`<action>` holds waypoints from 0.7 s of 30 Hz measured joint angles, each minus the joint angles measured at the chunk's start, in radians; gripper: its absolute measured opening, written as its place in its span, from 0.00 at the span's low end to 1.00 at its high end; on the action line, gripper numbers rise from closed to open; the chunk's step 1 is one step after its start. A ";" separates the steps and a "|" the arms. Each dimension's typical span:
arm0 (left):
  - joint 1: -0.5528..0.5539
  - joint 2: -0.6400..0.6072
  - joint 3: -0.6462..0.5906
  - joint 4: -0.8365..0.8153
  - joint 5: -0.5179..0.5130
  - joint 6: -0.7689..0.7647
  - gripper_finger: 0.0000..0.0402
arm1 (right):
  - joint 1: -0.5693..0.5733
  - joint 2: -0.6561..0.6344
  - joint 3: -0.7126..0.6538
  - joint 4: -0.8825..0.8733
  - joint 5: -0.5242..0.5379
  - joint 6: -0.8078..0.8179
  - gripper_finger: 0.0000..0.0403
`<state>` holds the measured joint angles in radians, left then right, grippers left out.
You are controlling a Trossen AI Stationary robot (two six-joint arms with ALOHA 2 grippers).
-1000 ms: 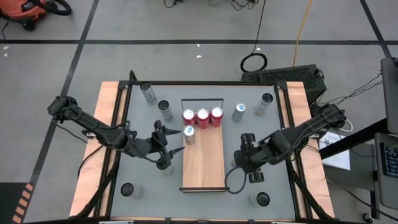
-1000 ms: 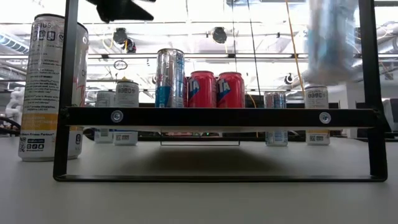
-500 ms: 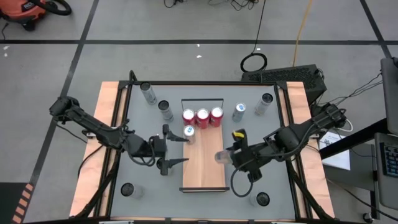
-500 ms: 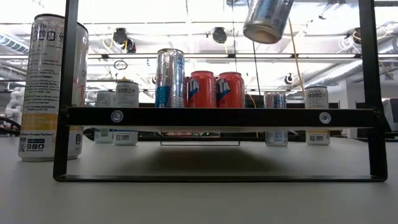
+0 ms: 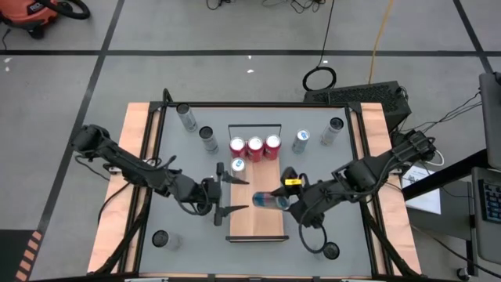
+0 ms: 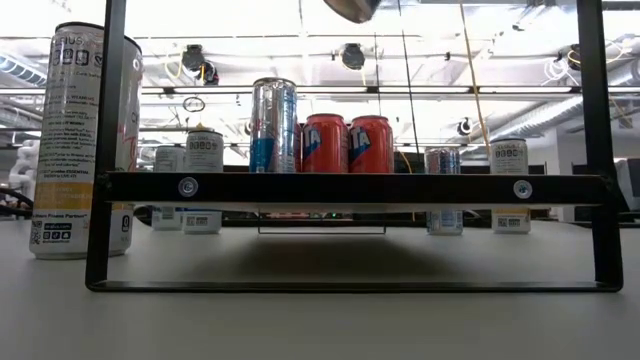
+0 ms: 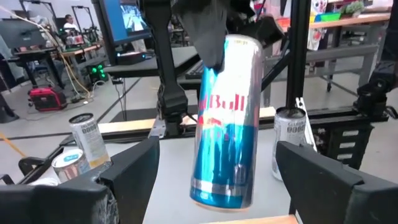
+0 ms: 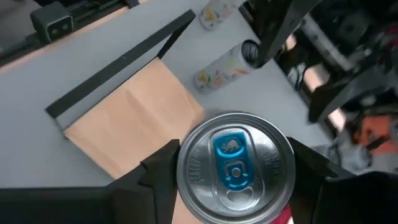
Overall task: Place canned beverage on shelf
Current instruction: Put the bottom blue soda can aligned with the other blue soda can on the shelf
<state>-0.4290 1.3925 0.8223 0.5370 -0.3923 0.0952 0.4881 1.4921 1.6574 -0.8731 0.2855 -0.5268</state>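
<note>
A silver can [image 8: 235,167] with a blue pull tab fills the near part of the right wrist view, seen top-on and clamped between the right gripper's [image 8: 231,186] two dark fingers [image 8: 155,180]. Beyond it lies the light-wood shelf [image 8: 134,118], its dark-edged end running across the grey table [image 8: 74,68]. Farther off on the table stand two pale printed cans [image 8: 227,65], one of them partly cut off by the frame. The other arm's open dark gripper [image 8: 311,59] reaches in beside them.

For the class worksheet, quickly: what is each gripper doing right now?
Left gripper: open, empty, beside the shelf.
Right gripper: shut on the blue-and-silver can, held above the shelf.
</note>
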 joint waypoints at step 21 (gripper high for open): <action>0.029 0.000 0.000 -0.031 0.125 -0.063 0.80 | -0.004 0.000 0.000 0.148 -0.002 -0.223 0.46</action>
<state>-0.4005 1.3922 0.8223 0.5056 -0.2675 0.0326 0.4839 1.4921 1.6573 -0.7256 0.2832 -0.7494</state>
